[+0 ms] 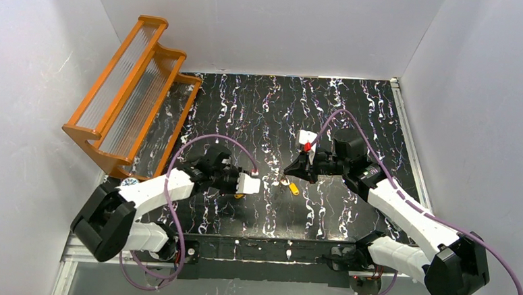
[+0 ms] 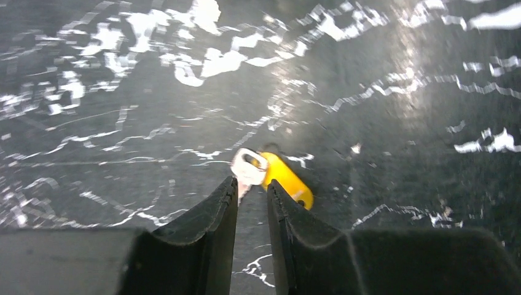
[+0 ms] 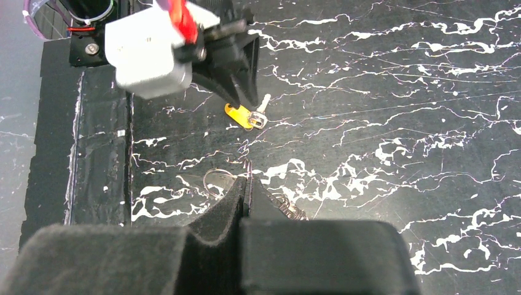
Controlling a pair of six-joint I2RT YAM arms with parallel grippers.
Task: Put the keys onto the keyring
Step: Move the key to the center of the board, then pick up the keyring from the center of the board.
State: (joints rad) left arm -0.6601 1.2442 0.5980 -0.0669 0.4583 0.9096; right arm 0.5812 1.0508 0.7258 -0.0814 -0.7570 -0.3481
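Note:
One key, all silver with a yellow tag, lies on the black marbled table. My left gripper [image 2: 252,183] stands over it with its jaws a little apart, and the blade reaches between the tips. The same key [image 3: 241,115] and left gripper [image 3: 246,101] show in the right wrist view. A second key with a yellow tag is just below my right gripper [image 1: 286,172]. My right gripper [image 3: 247,178] is shut, and the thin wire loop of the keyring [image 3: 205,178] comes out at its tips.
An orange rack with ribbed clear panels [image 1: 133,87] stands at the back left. A small coiled metal piece [image 3: 289,209] lies beside the right fingers. White walls close in the table [image 1: 355,112] on three sides.

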